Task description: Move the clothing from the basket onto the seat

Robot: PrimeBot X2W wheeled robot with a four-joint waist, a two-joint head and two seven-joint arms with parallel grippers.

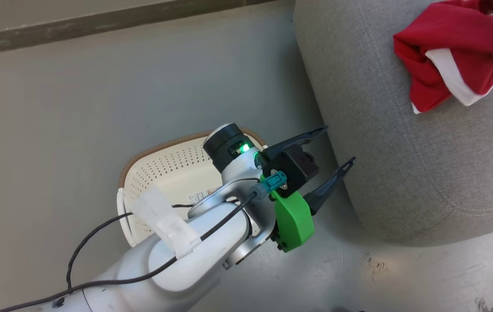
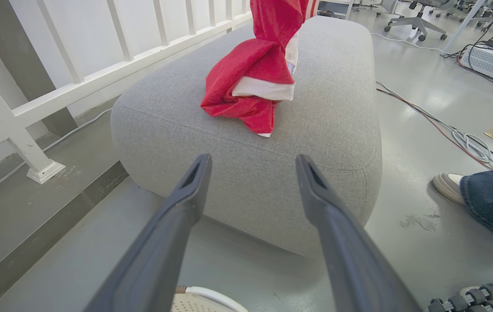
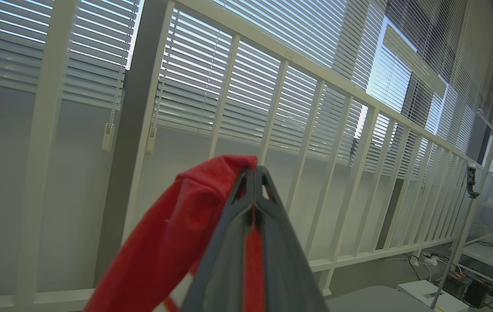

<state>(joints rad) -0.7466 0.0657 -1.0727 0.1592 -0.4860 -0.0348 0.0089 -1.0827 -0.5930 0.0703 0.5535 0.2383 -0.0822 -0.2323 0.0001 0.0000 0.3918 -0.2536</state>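
Head view: left gripper (image 1: 339,144), fingers spread and holding nothing, hangs just past the small cream-white perforated plastic basket (image 1: 164,145) with its brown woven-look rim, beside the large rounded grey fabric-upholstered seat (image 1: 402,173). Soft red fabric clothing (image 1: 450,39) with white panels lies bunched on the seat, well apart, ahead and to its right. Left wrist view: the clothing stands upright from the seat top. Right wrist view: right gripper (image 3: 253,173), held high, is clenched on red cloth. Likely next: that nearer arm lets go.

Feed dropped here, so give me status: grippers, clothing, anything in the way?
Left gripper open, empty, beside the basket. Right gripper shut on red clothing, lower end bunched on the seat. Person's shoe near the seat.
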